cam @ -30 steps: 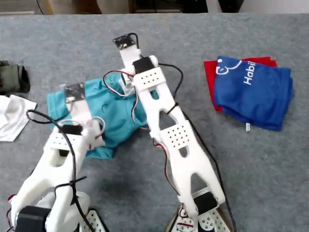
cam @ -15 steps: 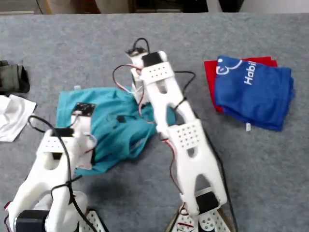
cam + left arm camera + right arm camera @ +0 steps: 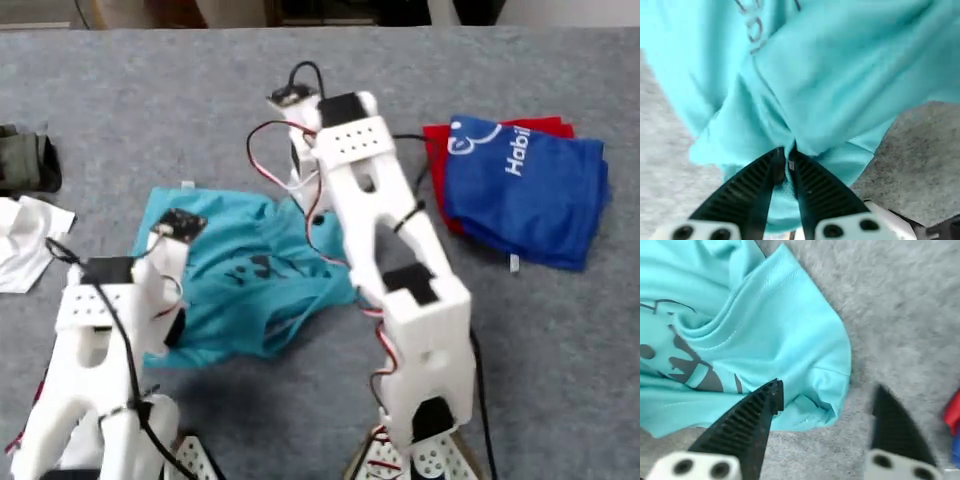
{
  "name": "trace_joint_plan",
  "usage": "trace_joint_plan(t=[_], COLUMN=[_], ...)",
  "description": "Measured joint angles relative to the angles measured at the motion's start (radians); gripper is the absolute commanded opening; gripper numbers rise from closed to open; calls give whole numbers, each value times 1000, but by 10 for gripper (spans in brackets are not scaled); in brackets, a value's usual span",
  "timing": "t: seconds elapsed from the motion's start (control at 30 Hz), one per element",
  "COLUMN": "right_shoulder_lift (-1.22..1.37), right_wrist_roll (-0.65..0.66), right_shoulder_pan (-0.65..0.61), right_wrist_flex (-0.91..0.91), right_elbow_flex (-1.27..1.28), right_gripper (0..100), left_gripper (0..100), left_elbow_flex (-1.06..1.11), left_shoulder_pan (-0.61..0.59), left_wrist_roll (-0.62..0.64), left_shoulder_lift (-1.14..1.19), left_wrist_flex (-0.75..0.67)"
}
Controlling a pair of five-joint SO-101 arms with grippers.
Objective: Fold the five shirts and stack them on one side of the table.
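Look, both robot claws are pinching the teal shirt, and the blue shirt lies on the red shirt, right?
No. The left gripper is shut on the teal shirt, but the right gripper is open, as the right wrist view shows. The blue shirt does lie on the red shirt.

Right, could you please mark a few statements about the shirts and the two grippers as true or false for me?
1. The left gripper is shut on the teal shirt. True.
2. The right gripper is clamped on the blue shirt. False: it is open, over an edge of the teal shirt.
3. The blue shirt lies on top of the red shirt. True.
4. The teal shirt is neatly folded on the stack. False: it lies rumpled on the table, apart from the blue and red shirts.
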Motion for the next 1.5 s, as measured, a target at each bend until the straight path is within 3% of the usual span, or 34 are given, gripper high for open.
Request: trace_joint_plan(t=[0.23,0.3,0.5,0.6,1.1,1.2,1.4,1.5], right_shoulder_lift=[-38,-14,215,333,732,783,832,830], right_wrist_roll=[2,-2,-55,-57,-60,-60,-58,-60], right_shoulder_pan=[9,9,-25,-58,-74,-74,-71,-64], right_wrist_flex=[-133,-195,-265,-235,-20,-20,-20,-26], right_elbow_flex=[-29,-63,-169,-252,-786,-858,-927,-930], right_gripper=[150,161,328,332,331,274,32,4], left_gripper=[22,40,198,240,236,236,236,236], left_elbow_flex=[-114,-138,-121,-54,87,87,87,87], left_shoulder_pan=[-20,-49,-109,-127,-133,-133,-133,-133], left_wrist_roll=[-75,-94,-146,-175,-227,-227,-227,-227], left_shoulder_lift=[-227,-256,-276,-278,-279,-279,-279,-279], left_wrist_flex=[58,49,43,43,-66,-66,-66,-66])
